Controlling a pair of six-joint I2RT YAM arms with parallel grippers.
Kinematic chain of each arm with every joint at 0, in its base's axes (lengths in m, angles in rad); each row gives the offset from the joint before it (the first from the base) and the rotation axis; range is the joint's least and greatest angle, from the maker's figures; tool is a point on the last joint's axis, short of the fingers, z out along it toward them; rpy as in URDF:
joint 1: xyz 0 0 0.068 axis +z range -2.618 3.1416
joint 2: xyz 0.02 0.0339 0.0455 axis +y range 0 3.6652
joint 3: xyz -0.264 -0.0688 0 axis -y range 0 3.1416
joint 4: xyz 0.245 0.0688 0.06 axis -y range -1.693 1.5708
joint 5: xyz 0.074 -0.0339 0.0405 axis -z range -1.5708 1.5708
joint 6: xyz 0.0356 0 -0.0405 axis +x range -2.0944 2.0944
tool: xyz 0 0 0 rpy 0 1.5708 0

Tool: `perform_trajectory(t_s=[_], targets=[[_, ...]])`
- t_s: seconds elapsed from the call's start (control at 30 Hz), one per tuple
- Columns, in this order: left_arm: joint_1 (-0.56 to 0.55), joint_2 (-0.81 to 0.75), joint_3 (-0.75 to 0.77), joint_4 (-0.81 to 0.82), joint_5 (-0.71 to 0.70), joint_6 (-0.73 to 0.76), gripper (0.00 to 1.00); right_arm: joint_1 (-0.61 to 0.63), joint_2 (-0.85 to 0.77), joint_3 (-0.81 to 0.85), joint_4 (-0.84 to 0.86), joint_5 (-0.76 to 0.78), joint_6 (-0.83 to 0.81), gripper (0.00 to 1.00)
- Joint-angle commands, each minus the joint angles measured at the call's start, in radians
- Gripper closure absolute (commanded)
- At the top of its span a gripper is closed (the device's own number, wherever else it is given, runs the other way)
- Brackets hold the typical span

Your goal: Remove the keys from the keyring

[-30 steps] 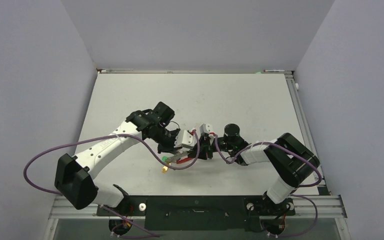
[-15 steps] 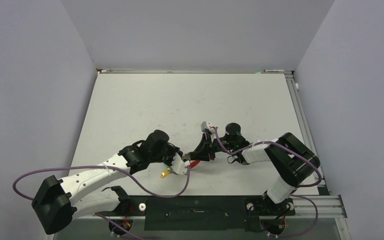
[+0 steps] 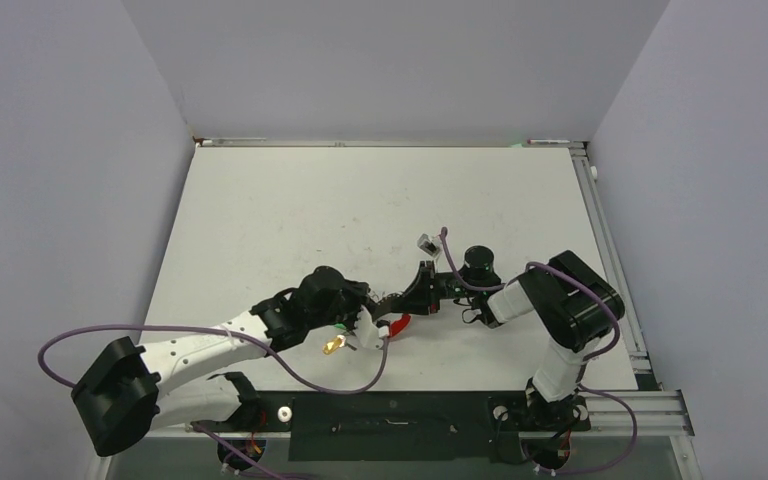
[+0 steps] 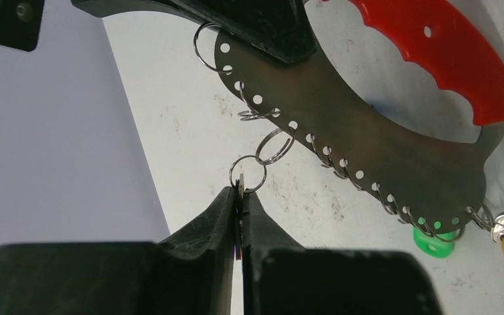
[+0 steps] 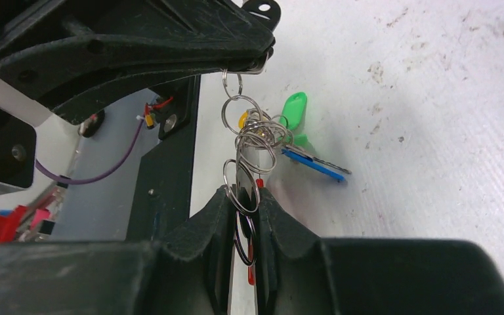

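The left gripper [image 4: 239, 203] is clamped on a key [image 4: 240, 186], seen edge-on; small rings [image 4: 260, 159] link it to the keyring [image 4: 380, 154]. The right gripper [image 5: 244, 200] pinches the keyring's grey half.

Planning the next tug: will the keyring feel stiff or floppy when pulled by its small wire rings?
The keyring looks like flat rigid metal, so probably stiff. Its split rings hang loosely chained, so they'd likely swing and twist first. The thin key pinched in the left claw might slip.

Keyring [image 4: 380, 151] between left tool [image 4: 239, 197], right tool [image 5: 244, 197] (keys [image 3: 332, 344] at left end).
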Motion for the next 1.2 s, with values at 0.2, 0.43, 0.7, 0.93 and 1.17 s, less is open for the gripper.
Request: perform_trajectory(t_s=[0.2, 0.43, 0.7, 0.93, 1.17], targets=[[-0.003, 0.014, -0.086, 0.174, -0.005, 0.027, 1.0, -0.032, 0.226, -0.05, 0.714, -0.047, 0.512, 0.95], [-0.01, 0.041, -0.107, 0.248, 0.009, 0.007, 1.0, -0.032, 0.25, -0.062, 0.716, -0.004, 0.522, 0.95], [-0.037, 0.041, -0.129, 0.268, 0.017, 0.02, 1.0, -0.027, 0.253, -0.065, 0.702, 0.006, 0.512, 0.95], [-0.057, 0.048, -0.127, 0.266, 0.009, 0.034, 1.0, -0.027, 0.237, -0.07, 0.704, 0.005, 0.51, 0.95], [-0.081, 0.046, -0.145, 0.267, -0.005, 0.059, 1.0, -0.025, 0.229, -0.071, 0.718, 0.004, 0.518, 0.95]])
